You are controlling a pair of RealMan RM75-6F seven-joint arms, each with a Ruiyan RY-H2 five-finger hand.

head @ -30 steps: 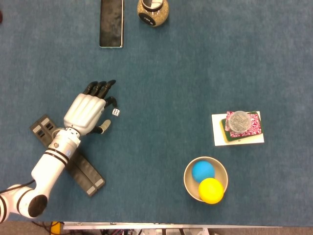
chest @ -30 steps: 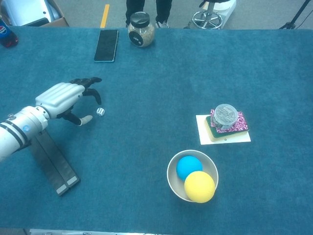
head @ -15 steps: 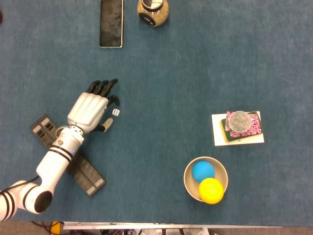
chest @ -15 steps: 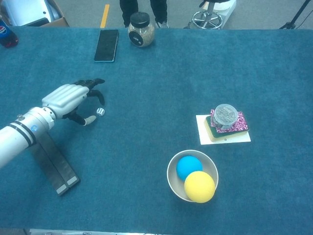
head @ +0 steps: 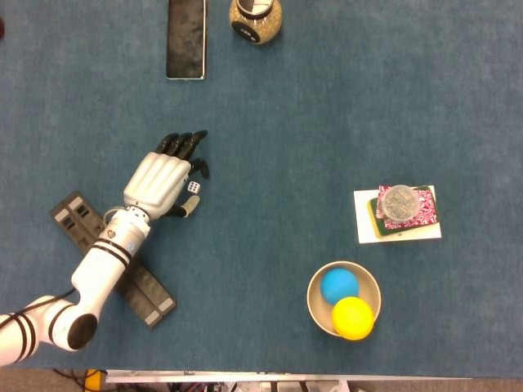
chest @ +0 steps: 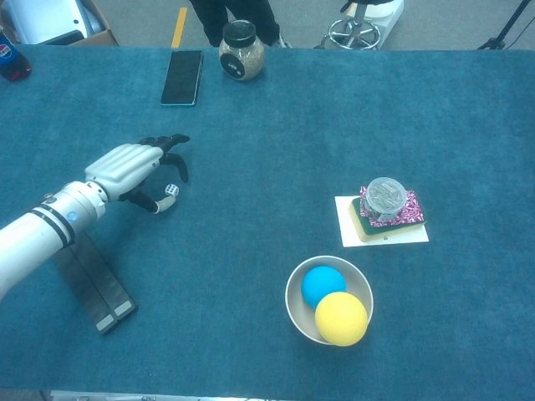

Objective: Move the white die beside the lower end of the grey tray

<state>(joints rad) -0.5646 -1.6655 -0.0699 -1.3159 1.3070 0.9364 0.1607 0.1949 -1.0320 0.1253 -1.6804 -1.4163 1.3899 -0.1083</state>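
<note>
The left hand [head: 163,178] hangs right over the white die [head: 192,188], fingers curled around it but probably not pinching yet. The die sits on the worktop, just right of the grey tray [head: 122,269]. A sloppy close could flick it away.

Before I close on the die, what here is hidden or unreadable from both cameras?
- Contact between the left hand and the white die: both views too small; fingers overlap it.
- Die's top face: too small.
- Grey tray: its middle is under the forearm.
- Right hand: outside both views.
</note>
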